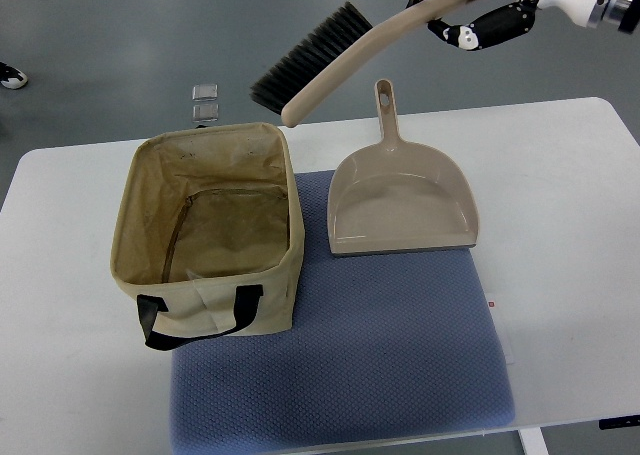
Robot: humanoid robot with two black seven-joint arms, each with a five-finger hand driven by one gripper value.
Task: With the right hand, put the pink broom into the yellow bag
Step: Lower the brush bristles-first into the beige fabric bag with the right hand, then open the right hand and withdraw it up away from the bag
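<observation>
A beige-pink broom point(345, 60) with black bristles hangs in the air above the table's far edge, tilted, its bristle end low and to the left, near the far right corner of the bag. My right hand point(455, 15) is shut on its handle at the top right. The yellowish fabric bag point(135, 210) with black handles stands open on the left of the table, and I see nothing inside it. My left hand does not show.
A matching beige dustpan point(400, 200) lies on the blue-grey mat point(360, 365), right of the bag. The white table point(570, 225) ends just short of the dustpan handle's tip. Two small clear objects point(205, 100) lie on the floor beyond. A shoe point(10, 75) shows at the left edge.
</observation>
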